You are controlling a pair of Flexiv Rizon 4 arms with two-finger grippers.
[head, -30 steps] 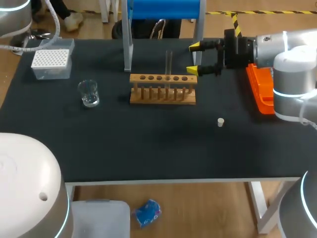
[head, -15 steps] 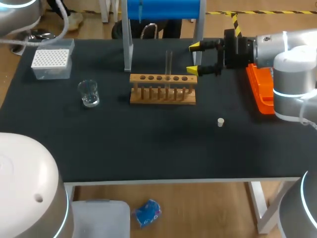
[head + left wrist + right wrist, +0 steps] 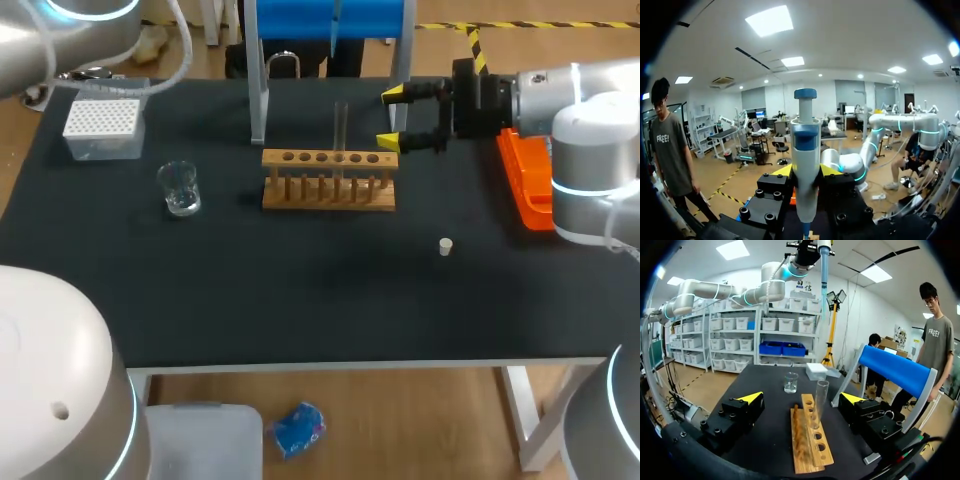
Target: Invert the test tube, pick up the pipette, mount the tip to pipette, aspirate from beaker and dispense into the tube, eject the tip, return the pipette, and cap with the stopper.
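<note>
A clear test tube stands upright in the wooden rack; the right wrist view has this tube just ahead of my fingers. My right gripper hangs open beside the rack's right end, holding nothing. My left gripper is shut on the blue-and-white pipette, held upright high above the table. From the right wrist, that pipette shows far overhead. A glass beaker sits left of the rack. The white tip box is at the far left. A small white stopper lies in front of the rack, to the right.
A blue roll on a metal stand rises behind the rack. An orange holder lies at the right edge under my right arm. The dark tabletop in front of the rack is bare.
My left arm has swung rightward along the top left corner of the head view. The right arm and everything on the table stay put.
</note>
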